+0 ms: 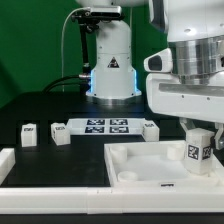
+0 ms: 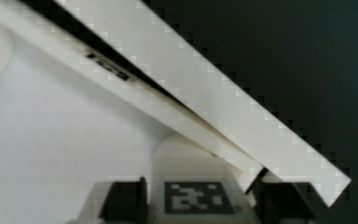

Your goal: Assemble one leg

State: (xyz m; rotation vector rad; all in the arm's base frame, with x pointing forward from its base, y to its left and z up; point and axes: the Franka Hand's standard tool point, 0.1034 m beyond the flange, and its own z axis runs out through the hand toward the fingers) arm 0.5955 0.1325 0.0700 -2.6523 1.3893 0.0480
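My gripper [image 1: 198, 140] is shut on a leg [image 1: 198, 148], a small white tagged peg, and holds it upright over the near right corner of the large white square tray [image 1: 140, 160]. In the wrist view the leg [image 2: 197, 194] sits between my two dark fingers [image 2: 123, 200], tag facing the camera, just above the tray's floor [image 2: 51, 130] and beside its raised rim [image 2: 194, 70]. Three more legs lie on the black table: one at the exterior view's far left [image 1: 29, 134], one [image 1: 59, 132] beside it, one [image 1: 150, 128] behind the tray.
The marker board [image 1: 104, 126] lies behind the tray, in front of the arm's base [image 1: 112, 70]. A white raised border [image 1: 20, 168] runs along the table's near and left edges.
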